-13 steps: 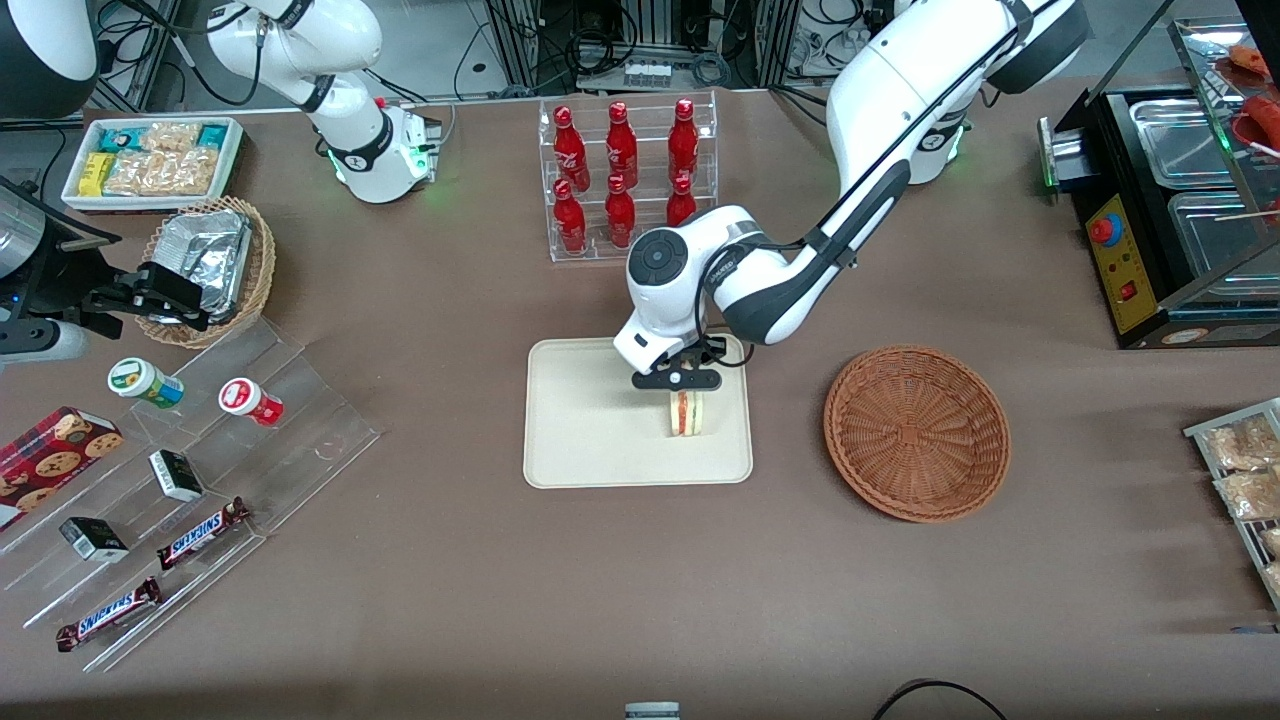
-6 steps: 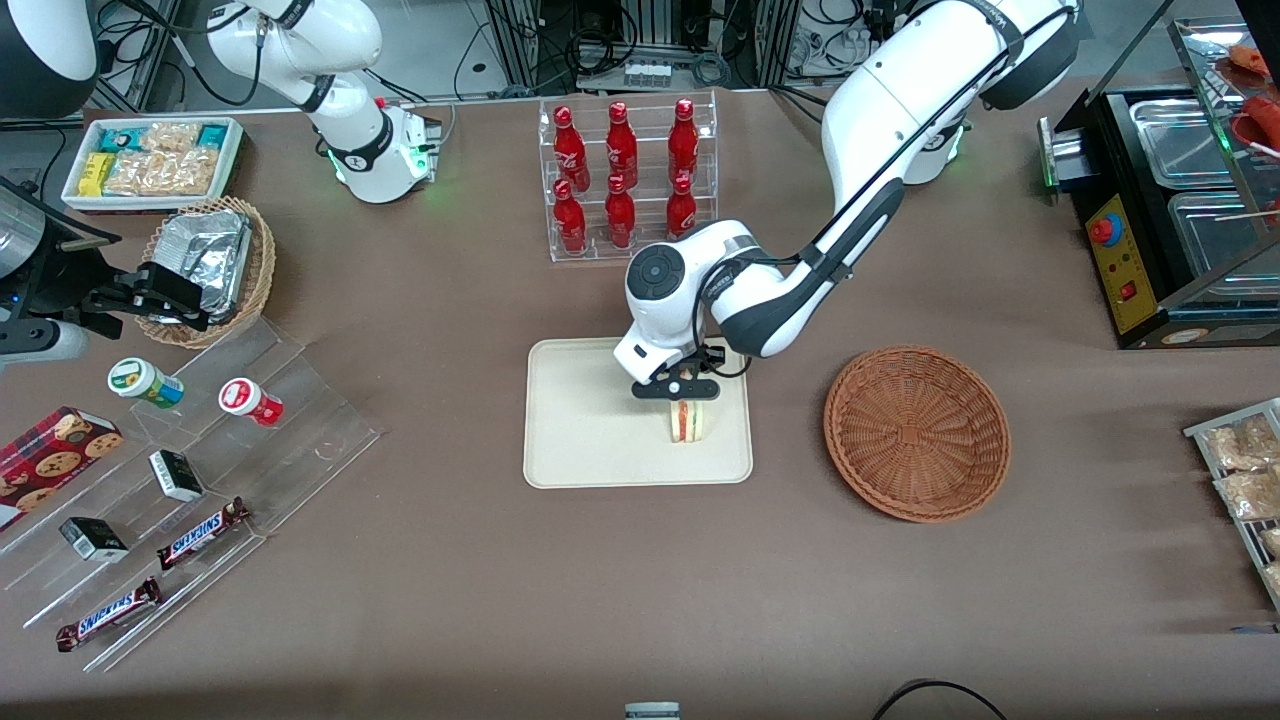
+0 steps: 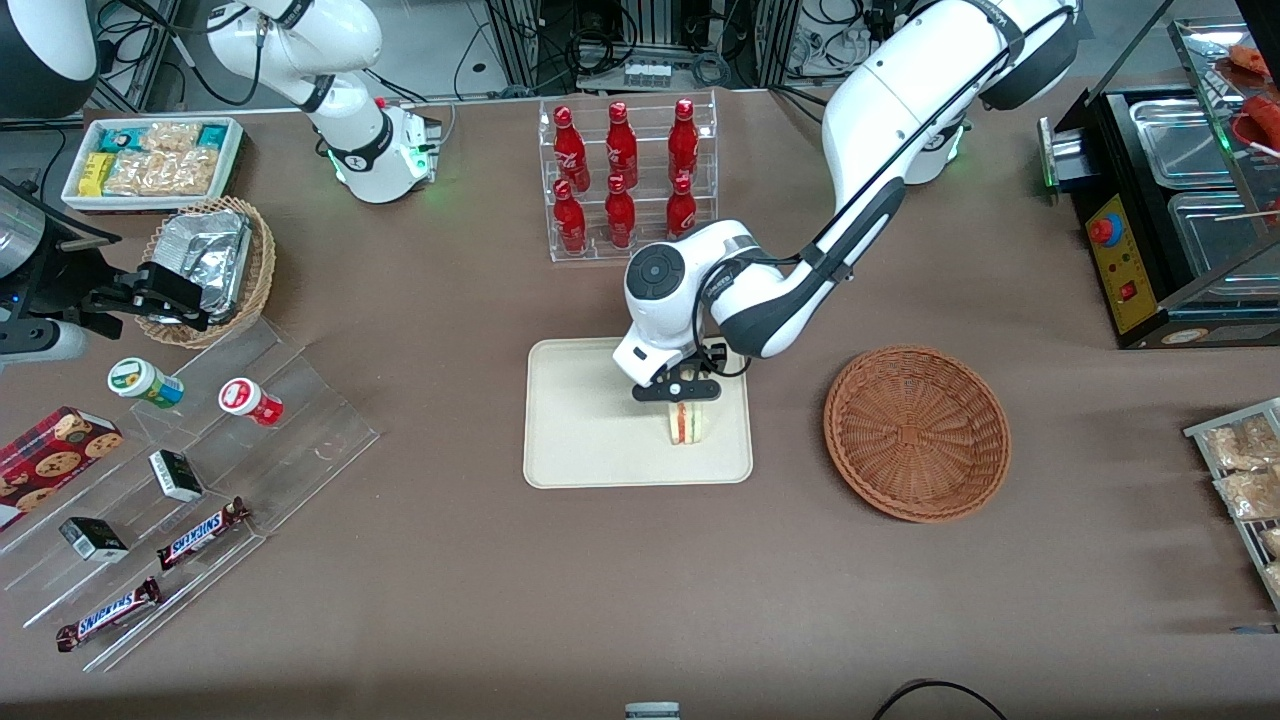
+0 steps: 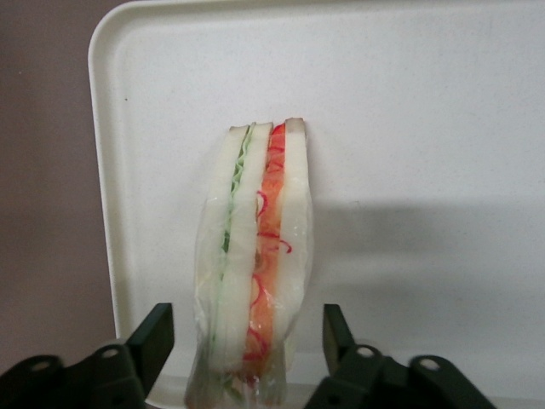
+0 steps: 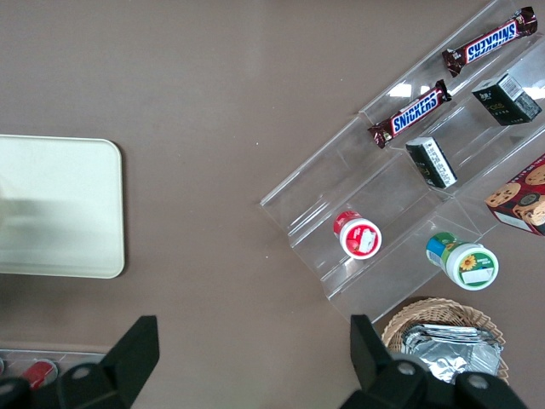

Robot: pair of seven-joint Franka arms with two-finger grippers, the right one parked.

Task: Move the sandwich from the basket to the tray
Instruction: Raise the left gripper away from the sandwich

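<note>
The clear-wrapped sandwich [image 3: 686, 424] [image 4: 254, 256] stands on its edge on the cream-white tray [image 3: 585, 440] [image 4: 409, 102], red and green filling stripes showing. My gripper [image 3: 680, 392] [image 4: 245, 341] hangs just above it, open, with a black finger [image 4: 155, 334] on each side and a gap between each finger and the bread. The reddish-brown wicker basket [image 3: 916, 432] sits on the table beside the tray, toward the working arm's end, and holds nothing.
A clear rack of red bottles [image 3: 625, 175] stands farther from the front camera than the tray. A tiered acrylic shelf with snack bars and cups [image 3: 190, 480], a tan basket with foil [image 3: 215, 265] and a white snack bin [image 3: 150, 160] lie toward the parked arm's end.
The gripper has let go of the sandwich and stayed in place. The sandwich stays standing on the tray.
</note>
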